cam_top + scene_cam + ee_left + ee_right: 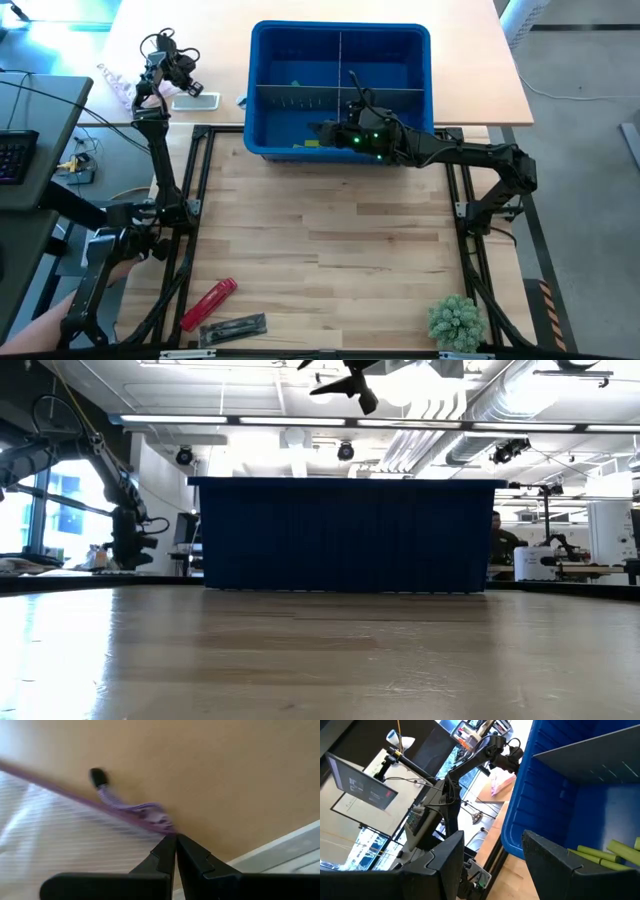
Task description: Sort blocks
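Blue bin [262, 90]: divided, at the worktop's [330, 240] far edge. Blocks [600, 854]: lime yellow-green bars in its near compartment. Right claw [345, 135]: fingers apart, empty, over that compartment. Left claw [175, 840]: fingers together, empty, moving beyond the worktop's far-left corner by a clear plastic bag [75, 835].

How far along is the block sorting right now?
Done: some lime blocks lie in the blue bin. In hand: nothing visible; the right gripper is open above the bin's near edge. The left gripper is shut, off to the bin's left. No loose blocks show on the table.
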